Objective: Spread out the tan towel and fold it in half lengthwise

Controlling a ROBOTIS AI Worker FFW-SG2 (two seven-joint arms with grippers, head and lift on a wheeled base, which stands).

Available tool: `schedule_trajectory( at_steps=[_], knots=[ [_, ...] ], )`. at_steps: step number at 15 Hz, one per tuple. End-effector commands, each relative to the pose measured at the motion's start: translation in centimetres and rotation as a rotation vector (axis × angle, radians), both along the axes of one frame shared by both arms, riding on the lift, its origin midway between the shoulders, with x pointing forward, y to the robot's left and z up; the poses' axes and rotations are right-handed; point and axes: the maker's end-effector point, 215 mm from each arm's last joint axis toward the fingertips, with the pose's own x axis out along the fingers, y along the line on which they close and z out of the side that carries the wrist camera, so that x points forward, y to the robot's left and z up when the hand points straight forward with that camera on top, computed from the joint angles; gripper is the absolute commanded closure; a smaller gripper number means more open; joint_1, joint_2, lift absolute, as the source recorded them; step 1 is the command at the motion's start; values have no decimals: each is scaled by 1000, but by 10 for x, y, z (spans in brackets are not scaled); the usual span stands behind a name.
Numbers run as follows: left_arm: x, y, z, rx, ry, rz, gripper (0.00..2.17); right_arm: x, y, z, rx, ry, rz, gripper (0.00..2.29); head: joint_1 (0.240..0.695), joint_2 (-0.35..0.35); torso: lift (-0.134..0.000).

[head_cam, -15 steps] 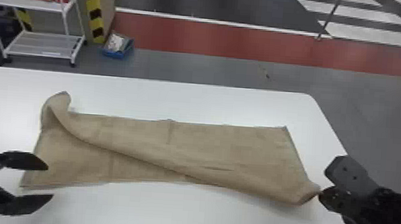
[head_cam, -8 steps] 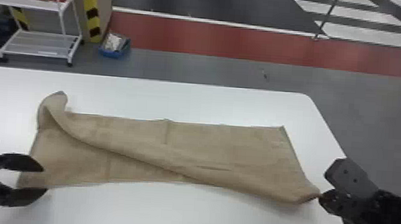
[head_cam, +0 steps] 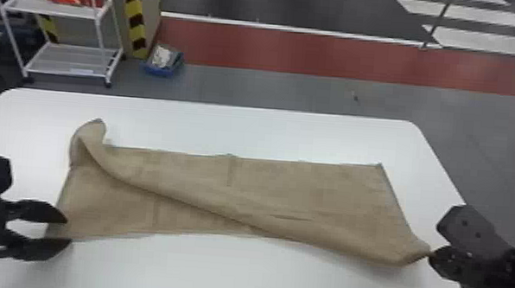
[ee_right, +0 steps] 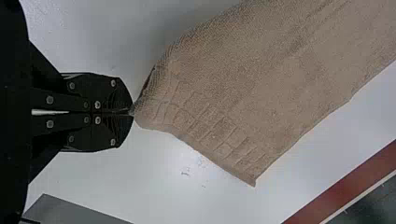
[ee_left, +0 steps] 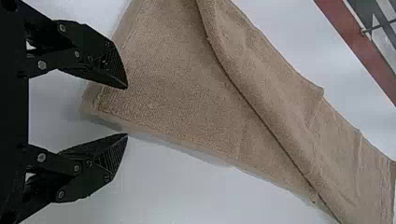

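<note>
Head view gives us a rack (head_cam: 69, 61) (far back); wrist views show the left gripper (head_cam: 69, 231) spread, the right gripper (head_cam: 430, 254) clenching the towel (head_cam: 309, 197).

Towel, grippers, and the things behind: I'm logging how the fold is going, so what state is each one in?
Tan towel: partly folded, upper layer slanting across, far-left corner curled.
Left gripper: open, at the towel's near-left corner.
Right gripper: shut on the towel's near-right corner.
White shelf cart: standing, red item on its upper shelf.
Blue bin: uncovered, something white inside.
</note>
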Motion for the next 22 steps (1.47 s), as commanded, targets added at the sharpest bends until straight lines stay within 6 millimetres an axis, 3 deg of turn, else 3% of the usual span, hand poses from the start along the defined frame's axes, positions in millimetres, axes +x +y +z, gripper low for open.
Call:
schedule_trajectory(
  at_steps=[1, 3, 5, 7, 12, 15, 18, 20, 21, 22],
  knots=[
    [-1, 1, -5, 4, 9, -6, 977, 0, -1, 0, 1, 0, -4, 2057, 695, -107, -125],
    [-2, 2, -7, 3, 15, -5, 1025, -1, -1, 0, 0, 0, -5, 2057, 695, -107, -125],
    [2, 7, -5, 5, -1, 15, 1696, 1, 0, 4, 6, -14, -5, 2057, 695, -107, -125],
    [9, 17, 16, 1, -45, 35, 1700, 4, 5, 13, 32, -39, -3, 2061, 695, -101, -125],
    [10, 58, 123, -129, -170, 126, 1700, 11, 4, 32, 56, -78, -12, 2057, 695, -49, -125],
    [11, 76, 156, -159, -230, 161, 1700, 17, 7, 43, 112, -114, -35, 2057, 695, -22, -125],
    [20, 78, 178, -187, -268, 171, 1700, 32, 16, 79, 317, -219, -158, 2057, 695, 12, -125],
    [29, 76, 191, -203, -294, 174, 1700, 42, 13, 95, 334, -257, -187, 2057, 695, 20, -125],
    [30, 77, 192, -205, -297, 177, 1700, 42, 13, 94, 324, -252, -186, 2051, 695, 23, -125],
    [29, 77, 192, -205, -295, 176, 1700, 40, 16, 79, 298, -212, -175, 2051, 695, 22, -125]
  ],
)
